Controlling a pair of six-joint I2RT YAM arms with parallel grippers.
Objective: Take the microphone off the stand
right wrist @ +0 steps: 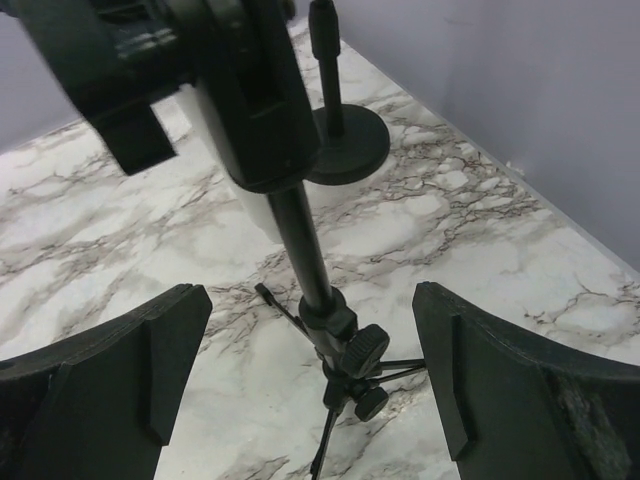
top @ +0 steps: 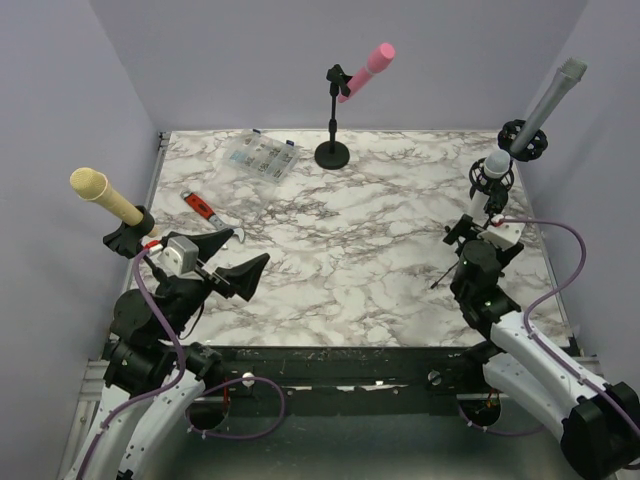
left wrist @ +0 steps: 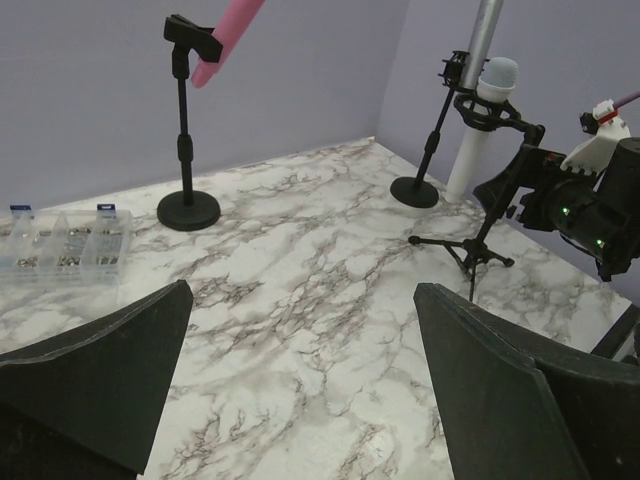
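A white microphone [top: 497, 162] sits upright in a black shock mount [top: 492, 178] on a small tripod stand [right wrist: 300, 240] at the right of the marble table. My right gripper [top: 478, 232] is open, with its fingers on either side of the stand's pole just above the tripod knobs [right wrist: 310, 300], not touching it. The microphone's white body [right wrist: 250, 210] shows behind the pole. My left gripper [top: 245, 255] is open and empty over the front left of the table [left wrist: 302, 292]. It sees the white microphone [left wrist: 497, 75] from across the table.
A grey microphone [top: 550, 95] on a round-base stand [left wrist: 413, 192] stands just behind the tripod. A pink microphone [top: 368, 68] on its stand [top: 333, 152] is at the back centre. A yellow microphone [top: 105, 197] is at far left. A clear parts box [top: 260, 157] and a red-handled tool [top: 203, 208] lie back left.
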